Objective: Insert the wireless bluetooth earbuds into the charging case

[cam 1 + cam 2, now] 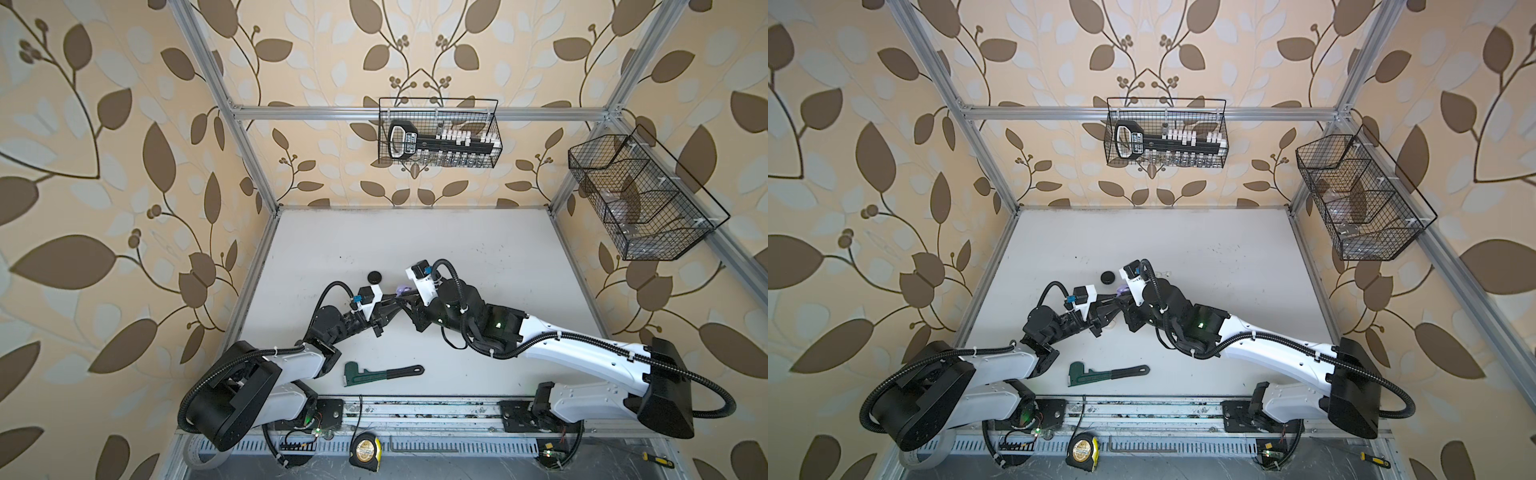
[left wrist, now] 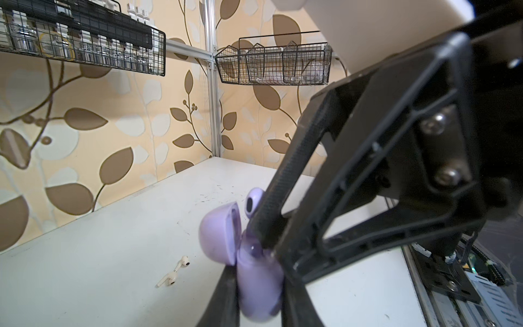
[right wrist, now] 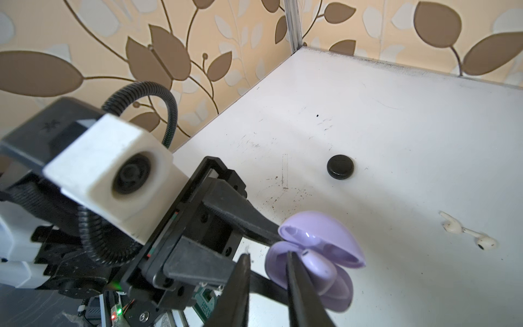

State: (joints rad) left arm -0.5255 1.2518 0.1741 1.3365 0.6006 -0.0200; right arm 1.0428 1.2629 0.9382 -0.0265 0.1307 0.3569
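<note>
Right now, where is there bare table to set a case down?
Bare: the far table between back wall and the black round case, and the strip right of the right arm. Crowded: mid-table, where the left end effector and right end effector meet at the lilac charging case, white earbuds beside; pipe wrench in front.

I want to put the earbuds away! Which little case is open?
The lilac egg-shaped plastic case: its lid is flipped up. The round black plastic case lies shut on the white table.
</note>
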